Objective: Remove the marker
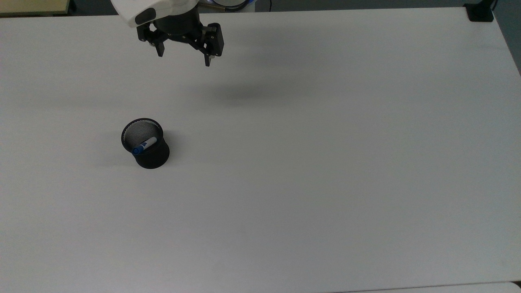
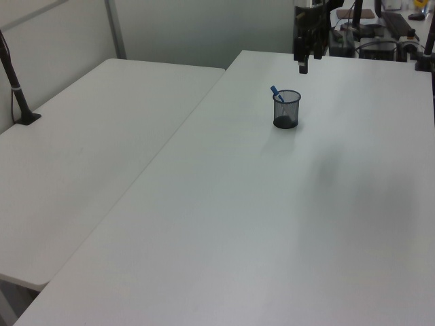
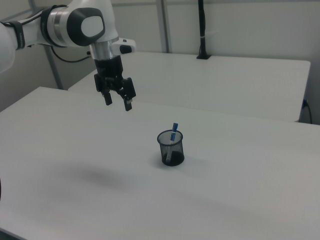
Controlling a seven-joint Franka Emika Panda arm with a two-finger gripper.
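The slim white-barrelled, blue-capped marker (image 1: pixel 145 146) is leaned inside a round black mesh cup (image 1: pixel 152 156); at its 1 o'clock in the top view the end effector (image 1: pixel 185 59) is held apart, empty, above the smooth white bench (image 1: pixel 325 162).

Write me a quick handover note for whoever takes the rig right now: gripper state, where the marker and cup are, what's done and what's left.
Gripper: open, empty, hanging in the air above the table, well clear of the cup and nearer the top view's upper edge.
Marker: inside the black mesh cup, leaning on the rim, blue cap up and poking out just above it.
Cup: upright on the table, by itself.
Done: nothing yet; the marker is untouched.
Left: bring the gripper over the cup, come down around the blue cap end, close, lift the marker straight out and set it on the table. The cup looks light, so it may shift or tip.
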